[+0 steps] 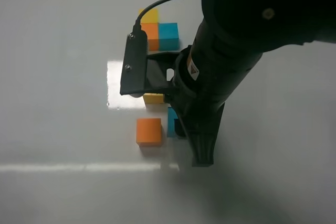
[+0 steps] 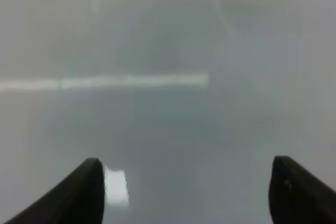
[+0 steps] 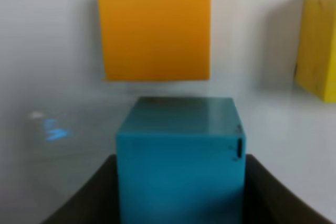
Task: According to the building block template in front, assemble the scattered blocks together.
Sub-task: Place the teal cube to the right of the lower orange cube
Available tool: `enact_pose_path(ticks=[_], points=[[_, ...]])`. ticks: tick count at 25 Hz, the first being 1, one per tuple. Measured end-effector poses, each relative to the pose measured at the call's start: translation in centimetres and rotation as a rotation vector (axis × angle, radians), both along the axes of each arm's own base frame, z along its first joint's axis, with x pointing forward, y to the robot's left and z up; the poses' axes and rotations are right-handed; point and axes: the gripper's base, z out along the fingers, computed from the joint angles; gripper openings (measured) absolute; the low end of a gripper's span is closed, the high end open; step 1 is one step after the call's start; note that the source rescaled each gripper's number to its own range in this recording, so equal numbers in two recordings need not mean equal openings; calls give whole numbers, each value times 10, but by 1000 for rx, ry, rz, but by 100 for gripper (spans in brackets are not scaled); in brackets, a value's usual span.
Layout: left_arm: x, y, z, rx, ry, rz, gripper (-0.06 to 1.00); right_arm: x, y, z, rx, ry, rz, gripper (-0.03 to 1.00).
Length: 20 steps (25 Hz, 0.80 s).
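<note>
The building block template (image 1: 157, 31) lies at the back: a bright yellow, an orange and a teal cube joined in an L. Nearer lie the scattered blocks. The mustard yellow one (image 1: 154, 98) and the teal one (image 1: 171, 121) are partly hidden under my right arm. The orange one (image 1: 148, 131) sits just left of the teal one. In the right wrist view my right gripper (image 3: 181, 187) is shut on the teal block (image 3: 181, 150), with the orange block (image 3: 155, 24) just beyond it and the yellow block (image 3: 317, 43) off to one side. My left gripper (image 2: 186, 187) is open over bare table.
The right arm's black body (image 1: 231, 51) and its wrist camera bracket (image 1: 134, 66) cover the middle of the white table (image 1: 63, 103). A bright glare patch (image 1: 116, 85) lies left of the blocks. The left arm is out of the exterior view.
</note>
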Motion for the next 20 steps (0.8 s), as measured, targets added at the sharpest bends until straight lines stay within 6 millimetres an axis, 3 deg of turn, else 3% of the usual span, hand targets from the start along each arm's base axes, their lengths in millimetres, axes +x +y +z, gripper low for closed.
enact_pose_path(ticks=[20], points=[[0,0,0,2,0,-1,93,0,8,-7,41,42,-4,30]])
